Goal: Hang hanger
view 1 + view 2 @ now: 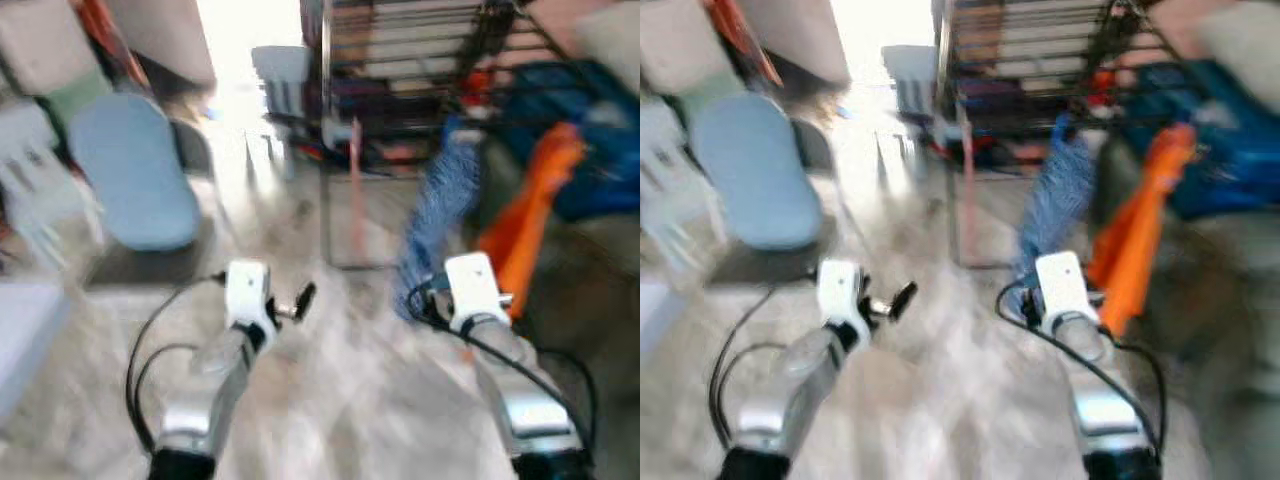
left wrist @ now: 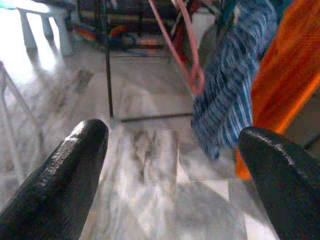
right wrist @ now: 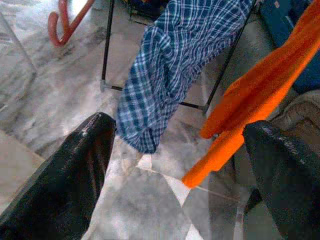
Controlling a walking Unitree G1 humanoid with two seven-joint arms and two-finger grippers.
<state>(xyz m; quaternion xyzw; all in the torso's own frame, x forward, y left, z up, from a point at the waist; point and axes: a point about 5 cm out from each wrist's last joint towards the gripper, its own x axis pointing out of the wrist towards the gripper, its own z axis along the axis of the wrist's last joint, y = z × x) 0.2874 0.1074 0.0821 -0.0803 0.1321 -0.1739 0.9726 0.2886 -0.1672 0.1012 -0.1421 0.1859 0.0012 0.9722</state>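
I see both jaws released and empty, the red hanger (image 2: pixel 192 75) hanging on the far drying rack (image 1: pixel 420 60).

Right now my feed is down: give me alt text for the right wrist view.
The right gripper is open and holds nothing, its two black fingers spread above a marble floor. Beyond them a blue plaid shirt and an orange garment hang from a black drying rack, with a red hanger hook farther off.
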